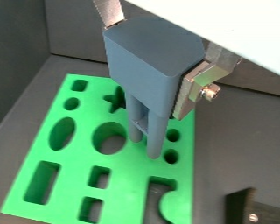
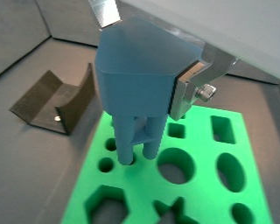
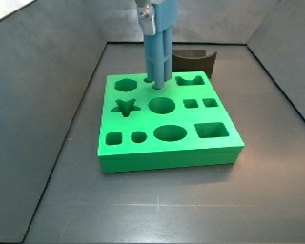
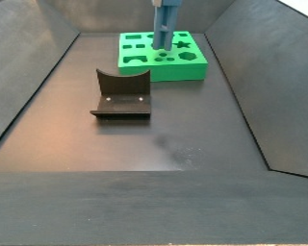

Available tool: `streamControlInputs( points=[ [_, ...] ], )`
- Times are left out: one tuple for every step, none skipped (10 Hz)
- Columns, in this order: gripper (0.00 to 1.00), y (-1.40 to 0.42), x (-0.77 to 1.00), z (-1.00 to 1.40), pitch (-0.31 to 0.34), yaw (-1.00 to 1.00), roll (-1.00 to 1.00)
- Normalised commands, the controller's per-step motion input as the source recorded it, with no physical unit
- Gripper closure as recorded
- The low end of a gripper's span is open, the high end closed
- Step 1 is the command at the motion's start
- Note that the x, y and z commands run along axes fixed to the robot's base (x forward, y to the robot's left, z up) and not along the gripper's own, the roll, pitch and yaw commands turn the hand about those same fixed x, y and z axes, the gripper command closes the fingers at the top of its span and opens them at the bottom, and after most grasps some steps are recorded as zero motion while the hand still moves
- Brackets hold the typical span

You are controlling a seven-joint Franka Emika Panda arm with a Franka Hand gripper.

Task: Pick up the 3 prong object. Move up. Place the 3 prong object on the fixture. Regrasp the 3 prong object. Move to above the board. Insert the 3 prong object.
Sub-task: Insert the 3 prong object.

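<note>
The 3 prong object (image 1: pixel 149 79), a light blue-grey peg, hangs upright with its prongs pointing down, and my gripper (image 1: pixel 154 52) is shut on its wide upper body. Both wrist views show a silver finger (image 2: pixel 189 87) pressed to each side of the peg (image 2: pixel 136 79). Directly beneath lies the green board (image 1: pixel 55 179) with its shaped holes. In both side views the peg (image 3: pixel 158 48) (image 4: pixel 165 21) stands over the board (image 3: pixel 200 143) (image 4: pixel 185 67), prong tips close to its top; I cannot tell whether they touch. The gripper body is cut off by the frame edge in both side views.
The dark fixture (image 4: pixel 122 94) stands on the floor apart from the board, nothing on it; it also shows beside the board (image 2: pixel 49 101) and behind it (image 3: pixel 193 62). Sloped grey walls (image 4: pixel 28 86) enclose the floor.
</note>
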Motion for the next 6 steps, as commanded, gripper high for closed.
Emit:
streamControlInputs(
  points=[
    [1.0, 0.33, 0.0, -0.06, 0.0, 0.57, 0.0],
    [1.0, 0.17, 0.0, -0.05, 0.0, 0.38, 0.0],
    [1.0, 0.11, 0.0, -0.09, 0.0, 0.35, 0.0],
    [1.0, 0.12, 0.0, -0.28, 0.0, 0.47, 0.0],
    [1.0, 0.13, 0.0, -0.26, -0.004, 0.5, 0.0],
    [1.0, 0.04, 0.0, -0.11, -0.007, 0.4, 0.0]
  ],
)
